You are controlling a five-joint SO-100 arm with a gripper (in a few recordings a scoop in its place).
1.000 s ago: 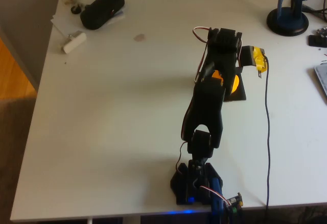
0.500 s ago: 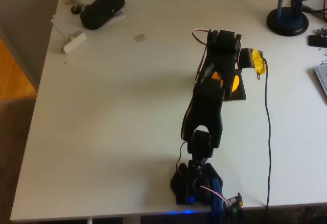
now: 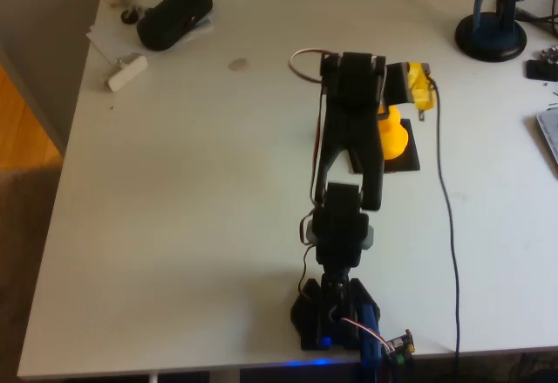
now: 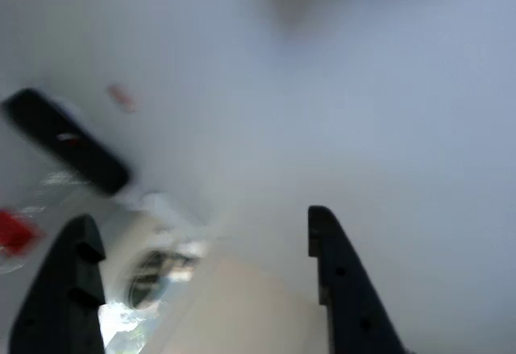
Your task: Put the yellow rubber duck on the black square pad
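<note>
Right now your duck [image 3: 393,134] sits on the black pad [image 3: 403,158], upright as far as the overhead view lets you judge, with the arm's dark link covering the pad's left part. Your claw [image 4: 201,273] is off the duck: in the wrist view its two black fingers [image 4: 343,281] stand spread wide with nothing between them, only the white table [image 3: 200,208] and blurred clutter beyond. From above, the arm [image 3: 349,130] reaches up the table just left of the duck, and its yellow-taped wrist part [image 3: 417,86] lies just above the duck in the picture. A black cable [image 3: 445,217] runs down the table just right of the pad. You have open white surface to the left of the arm; the black pouch [image 3: 174,15] and a small white block [image 3: 127,71] lie close together near the upper left corner, and a blue stand [image 3: 493,17] sits at the upper right.
</note>
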